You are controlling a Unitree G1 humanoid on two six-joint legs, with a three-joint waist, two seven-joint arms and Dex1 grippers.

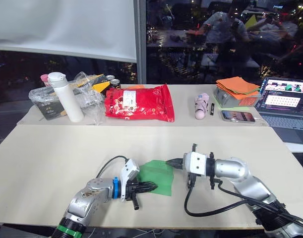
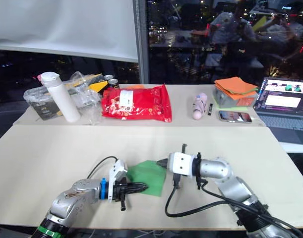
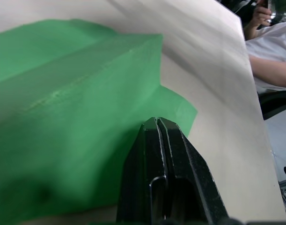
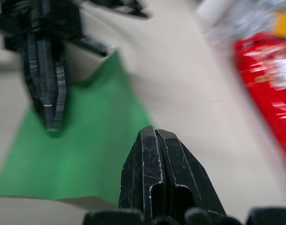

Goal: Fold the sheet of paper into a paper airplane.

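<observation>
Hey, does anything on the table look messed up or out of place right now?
Nothing stands out. The sheet of paper lies partly folded on the table, between the shut left claw and the shut right claw.

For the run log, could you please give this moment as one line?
stage: folding | green paper: creased, flat on table | left gripper: shut, on paper | right gripper: shut, at paper's edge

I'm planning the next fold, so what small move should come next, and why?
Probably slide the shut left gripper along the sheet of paper to press its crease flat, since a folded layer looks raised while the shut right gripper hovers near the far edge.
</observation>
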